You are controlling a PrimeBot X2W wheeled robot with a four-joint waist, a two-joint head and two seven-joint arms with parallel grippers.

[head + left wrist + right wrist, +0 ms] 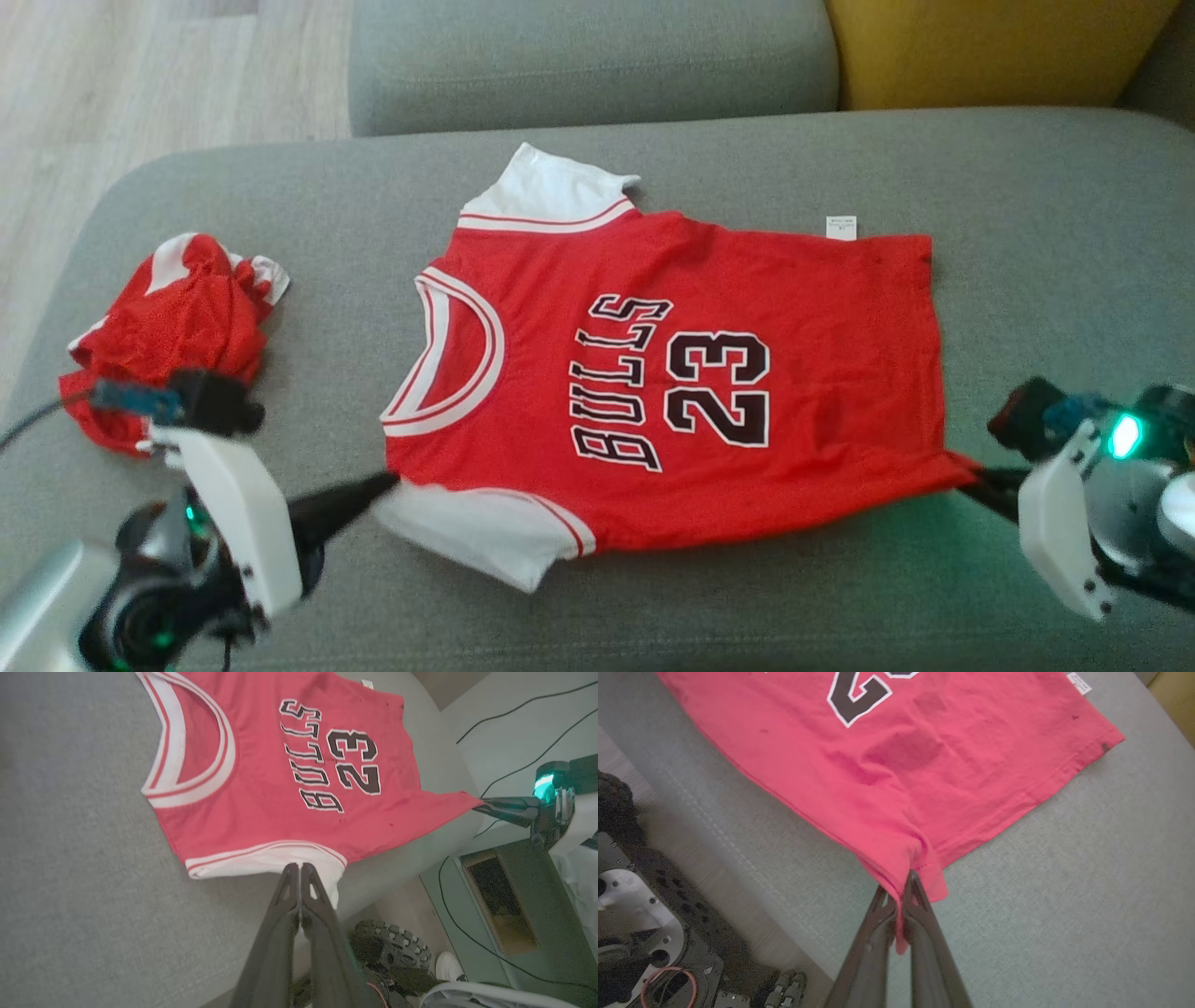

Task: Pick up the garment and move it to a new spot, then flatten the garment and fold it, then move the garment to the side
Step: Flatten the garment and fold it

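Low in the left wrist view, the left gripper (299,867) pinches the white sleeve of the red jersey (280,765), with a knobbly tyre (397,949) beside it. The right gripper (908,877) is clamped on the hem corner. In the head view the jersey lies flat mid-frame on the grey sofa (1027,187), with a crumpled red garment (173,327) at left and a yellow cushion (990,47) at upper right.

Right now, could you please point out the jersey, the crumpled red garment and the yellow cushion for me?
jersey (803,308), head view, on the plain red cloth beside the number.
crumpled red garment (187,322), head view, on its red middle.
yellow cushion (990,47), head view, on its front face.
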